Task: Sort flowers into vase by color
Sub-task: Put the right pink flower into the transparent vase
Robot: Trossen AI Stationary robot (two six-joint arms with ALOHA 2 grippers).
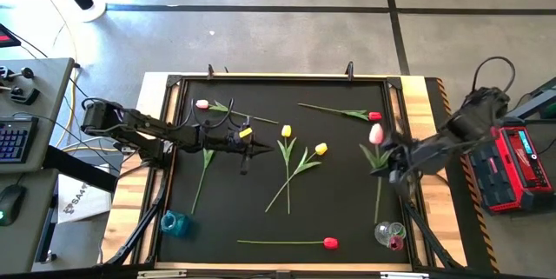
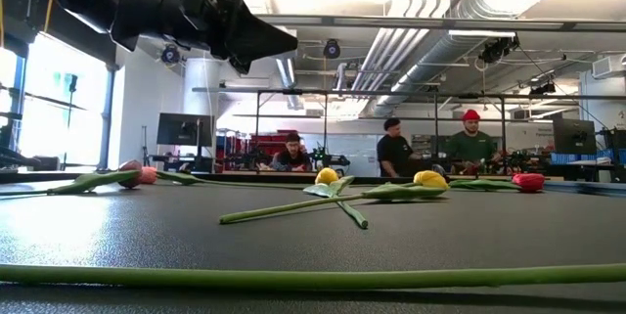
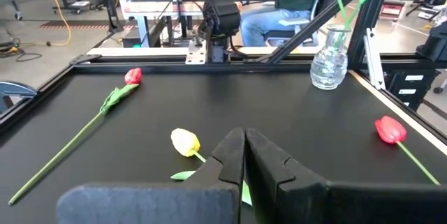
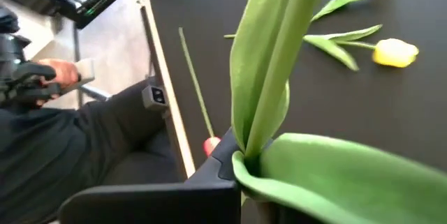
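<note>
High view: my right gripper [image 1: 393, 164] clamps a pink tulip [image 1: 376, 135] over the mat's right side; I'd lower its stem into the clear vase. Left gripper [image 1: 257, 147] closed, empty, mid-mat.

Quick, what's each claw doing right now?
Left claw: shut, holding nothing, above the black mat.
Right claw: shut on a pink artificial tulip with a green stem.

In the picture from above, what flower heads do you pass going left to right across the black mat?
pink tulip → yellow tulip at the left gripper → yellow tulip → yellow tulip → red tulip → red tulip → pink tulip at the right gripper
</note>
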